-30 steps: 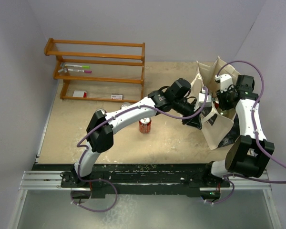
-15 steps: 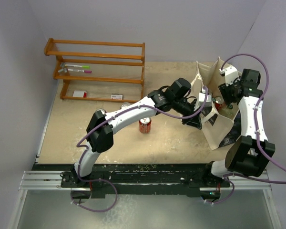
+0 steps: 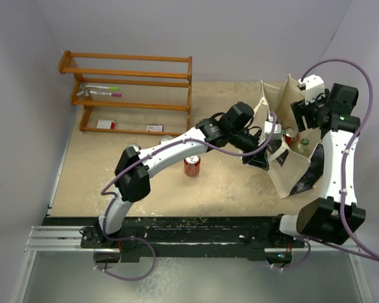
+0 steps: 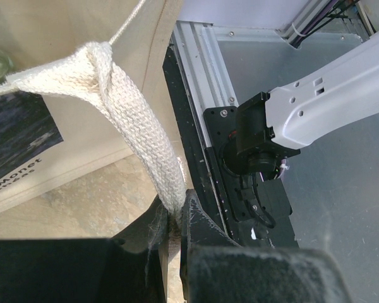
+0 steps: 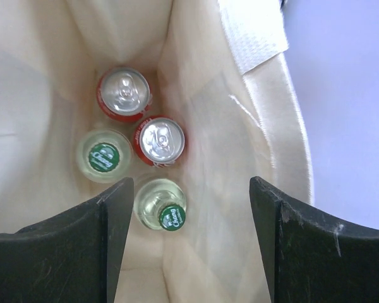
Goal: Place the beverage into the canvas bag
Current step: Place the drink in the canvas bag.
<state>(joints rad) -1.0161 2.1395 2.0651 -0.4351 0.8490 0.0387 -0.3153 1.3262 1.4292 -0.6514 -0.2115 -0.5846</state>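
"Monet" is printed in dark letters below the dark picture (image 4: 16, 136) on the canvas bag (image 4: 88, 139). "Chang" is written on the green caps of two bottles, one (image 5: 103, 157) clearer than the other (image 5: 172, 218).

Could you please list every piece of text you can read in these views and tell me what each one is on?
"Monet": just below the dark print on the side of the canvas bag.
"Chang": on the green caps of two bottles inside the bag.
Red can on the table: lettering too small to read.
Cards on the wooden rack: too blurred to read.
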